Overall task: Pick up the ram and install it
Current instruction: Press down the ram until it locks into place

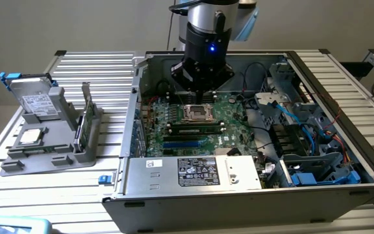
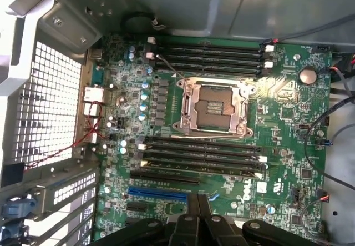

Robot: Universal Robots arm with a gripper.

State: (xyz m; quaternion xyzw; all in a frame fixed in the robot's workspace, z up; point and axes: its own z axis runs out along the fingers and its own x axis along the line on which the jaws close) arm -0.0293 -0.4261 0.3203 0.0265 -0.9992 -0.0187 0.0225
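Ribbed metal table [image 1: 96, 168], open computer case [image 1: 239, 204] (grey)

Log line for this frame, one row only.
claw: shut, empty, above motherboard | ram: apparently in slot beside CPU socket | case: open

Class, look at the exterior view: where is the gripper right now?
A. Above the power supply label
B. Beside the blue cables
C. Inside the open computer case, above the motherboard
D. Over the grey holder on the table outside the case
C: the gripper hangs inside the case, just above the motherboard near the CPU socket.
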